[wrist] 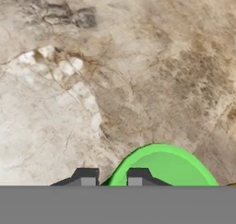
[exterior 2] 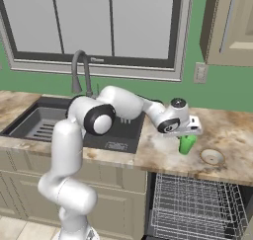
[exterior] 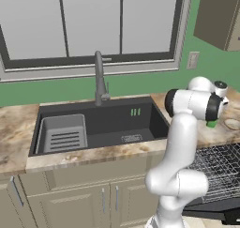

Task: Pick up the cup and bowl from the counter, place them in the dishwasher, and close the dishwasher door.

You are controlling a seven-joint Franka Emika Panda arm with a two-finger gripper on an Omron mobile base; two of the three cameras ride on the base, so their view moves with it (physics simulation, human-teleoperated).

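Here, one green cup (exterior 2: pixel 187 144) and one beige bowl (exterior 2: pixel 212 157) sit lower right on the counter (exterior 2: pixel 163 155); the gripper (wrist: pixel 110 178), fingers narrowly spaced, straddles the cup's rim.

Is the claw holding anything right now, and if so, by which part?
The claw is pinched on the green cup, gripping its rim, with the cup standing on the counter.
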